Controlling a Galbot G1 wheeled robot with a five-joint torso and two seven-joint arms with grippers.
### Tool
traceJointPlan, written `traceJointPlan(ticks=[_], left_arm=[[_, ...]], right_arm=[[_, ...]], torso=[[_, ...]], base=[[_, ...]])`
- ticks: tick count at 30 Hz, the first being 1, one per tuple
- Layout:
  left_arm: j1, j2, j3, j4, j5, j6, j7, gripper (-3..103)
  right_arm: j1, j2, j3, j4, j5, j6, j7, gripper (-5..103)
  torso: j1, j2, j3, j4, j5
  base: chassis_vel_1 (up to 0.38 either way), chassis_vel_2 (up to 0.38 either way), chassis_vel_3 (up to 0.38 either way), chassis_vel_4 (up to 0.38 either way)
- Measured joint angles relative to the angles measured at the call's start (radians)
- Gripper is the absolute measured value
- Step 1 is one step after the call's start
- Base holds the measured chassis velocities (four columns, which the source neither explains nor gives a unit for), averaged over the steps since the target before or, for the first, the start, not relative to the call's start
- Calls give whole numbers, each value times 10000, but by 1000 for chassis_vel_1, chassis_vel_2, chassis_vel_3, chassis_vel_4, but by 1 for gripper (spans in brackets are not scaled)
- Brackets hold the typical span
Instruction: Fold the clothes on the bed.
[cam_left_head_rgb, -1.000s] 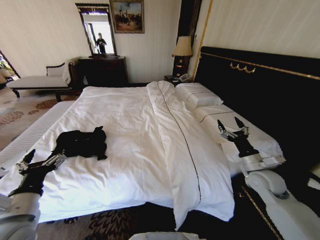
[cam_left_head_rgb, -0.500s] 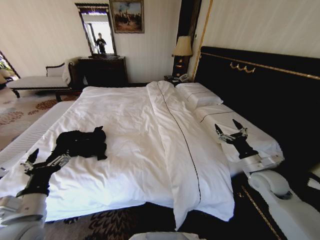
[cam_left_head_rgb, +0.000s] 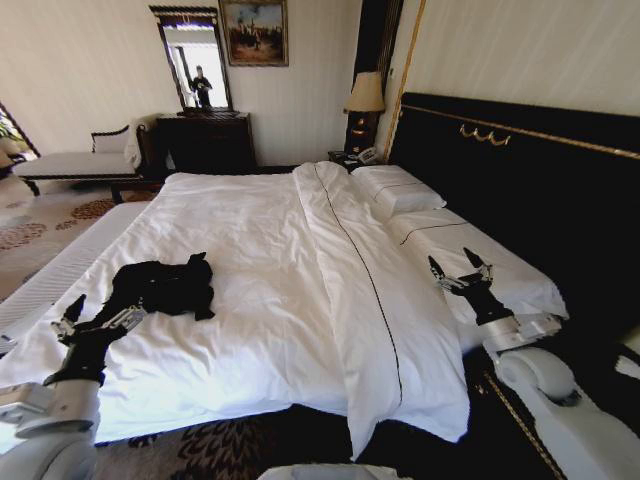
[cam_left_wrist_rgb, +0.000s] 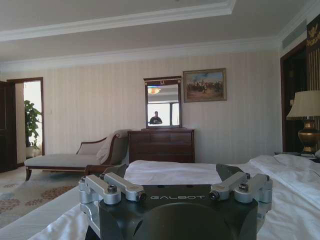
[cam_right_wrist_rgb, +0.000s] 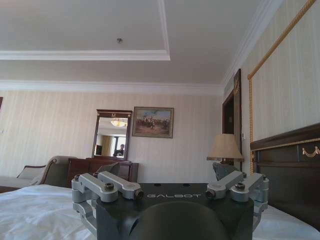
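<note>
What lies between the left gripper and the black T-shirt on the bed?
In the head view, only bare white duvet lies between the open left gripper and the black T-shirt; the gap is short.

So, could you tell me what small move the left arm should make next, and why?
Probably ease the left gripper forward and down to the near edge of the black T-shirt. Its jaws are open and sit just short of the crumpled shirt on the bed, while the right gripper hovers far off over the pillows.

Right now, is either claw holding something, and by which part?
Nothing is held. The left claw is open over the duvet, just short of the black T-shirt. The right claw is open above the pillow.
</note>
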Motion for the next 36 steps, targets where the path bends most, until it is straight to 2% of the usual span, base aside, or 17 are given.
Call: traceJointPlan(ticks=[36], left_arm=[[-116, -76, 162, 123, 93, 7, -45, 100]], right_arm=[[304, 300, -562, -336, -323, 26, 82, 100]], torso=[[0, 0, 0, 0, 2]], base=[[50, 53, -53, -52]])
